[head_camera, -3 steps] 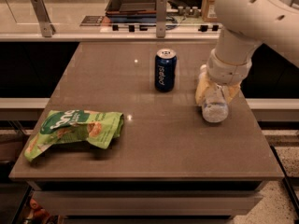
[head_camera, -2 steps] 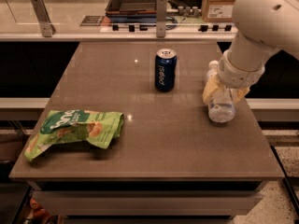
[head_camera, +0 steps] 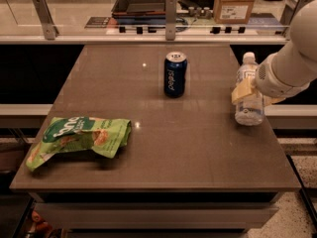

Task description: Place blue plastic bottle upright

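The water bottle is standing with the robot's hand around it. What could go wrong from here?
1. The gripper grips the bottle around its middle; if it pulls away sideways or unevenly, it could tip the bottle over.
2. The bottle stands near the right edge of the table, so a nudge might send it off. The can stands well apart, so a knock there seems unlikely.

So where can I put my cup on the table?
Bare table between the green snack bag and the blue plastic bottle, and back left of the blue can. It's crowded at the right edge, where the gripper holds the bottle.
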`<state>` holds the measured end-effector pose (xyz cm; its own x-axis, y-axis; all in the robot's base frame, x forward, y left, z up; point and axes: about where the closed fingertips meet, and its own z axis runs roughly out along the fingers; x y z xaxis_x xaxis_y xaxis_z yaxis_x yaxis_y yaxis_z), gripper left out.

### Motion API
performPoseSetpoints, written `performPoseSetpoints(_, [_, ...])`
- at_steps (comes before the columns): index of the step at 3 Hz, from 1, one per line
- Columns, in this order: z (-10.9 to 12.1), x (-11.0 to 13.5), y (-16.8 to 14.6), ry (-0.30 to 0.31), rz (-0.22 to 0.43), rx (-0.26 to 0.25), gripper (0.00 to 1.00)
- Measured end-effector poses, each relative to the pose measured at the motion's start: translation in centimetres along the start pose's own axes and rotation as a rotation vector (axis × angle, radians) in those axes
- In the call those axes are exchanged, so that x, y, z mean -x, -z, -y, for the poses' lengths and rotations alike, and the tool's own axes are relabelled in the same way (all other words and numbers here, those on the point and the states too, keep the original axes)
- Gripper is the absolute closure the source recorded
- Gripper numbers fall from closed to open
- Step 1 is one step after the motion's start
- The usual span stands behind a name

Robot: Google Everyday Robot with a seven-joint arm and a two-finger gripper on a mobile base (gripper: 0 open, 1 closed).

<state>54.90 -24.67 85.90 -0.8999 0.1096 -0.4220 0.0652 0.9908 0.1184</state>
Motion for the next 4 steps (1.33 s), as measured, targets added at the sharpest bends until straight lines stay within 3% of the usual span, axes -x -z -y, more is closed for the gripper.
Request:
performPoseSetpoints(2, [2.7, 3.0, 4.0, 0.006, 0.262, 0.106, 1.0])
performPoseSetpoints(4, [2.2, 3.6, 7.3, 0.025, 0.511, 0.265, 1.0])
